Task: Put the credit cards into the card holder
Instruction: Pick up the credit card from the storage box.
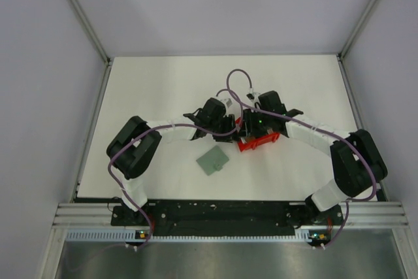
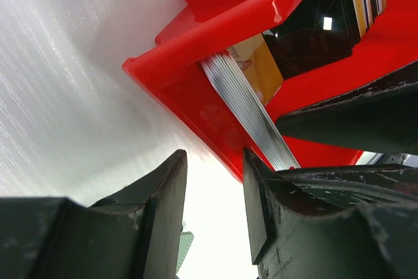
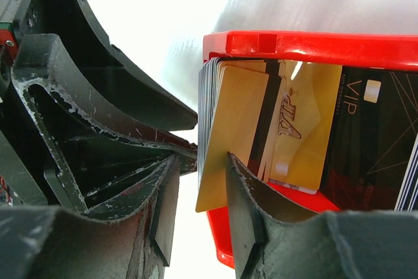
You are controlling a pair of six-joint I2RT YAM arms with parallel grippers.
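Well: 1 card holder (image 1: 213, 160), 1 red bin (image 3: 313, 42) w/ several credit cards (image 3: 241, 122).

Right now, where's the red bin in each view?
Top: bin near centre, just right of the wallet.
Left wrist: bin fills the upper right, slanting down to the left claw.
Right wrist: bin fills the right half, rim across the top, right claw at its left end.
Shared landmark: the ribbed card stack inside the bin, in both wrist views; hidden from the top.
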